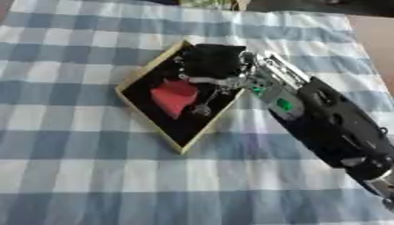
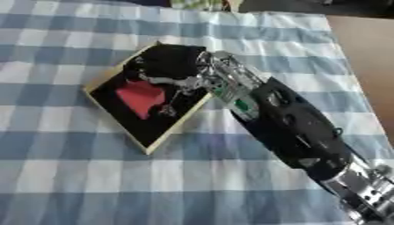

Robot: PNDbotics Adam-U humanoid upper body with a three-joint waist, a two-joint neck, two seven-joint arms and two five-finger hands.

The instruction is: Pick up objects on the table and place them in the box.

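Fingers of the right hand (image 1: 212, 61) point down into the box (image 1: 135, 79); whether they are apart or curled I cannot tell, since the hand reads as one dark mass against the dark floor of the box. Nothing shows clearly between them.

Near edge of frame: checked cloth (image 1: 92, 176), blue and white, bare across the whole lower half. The right arm (image 1: 331, 123) comes in from the lower right and runs diagonally up to frame centre.

Centre: box lies turned like a diamond, pale rim, black inside. A red block (image 1: 174, 97), angular, rests on the box floor, left of centre, just below and beside the fingertips. Contact between block and fingers cannot be made out.

Judgement: the step is the release and withdrawal. To do it well, lift the hand straight up until the fingers pass the rim, then pull back along the arm's line; a sideways sweep could catch the right-hand rim and drag the box.

Far: cloth ends at the upper right, with brown table (image 1: 377, 35) beyond. Open room lies left and below. Left hand does not show.
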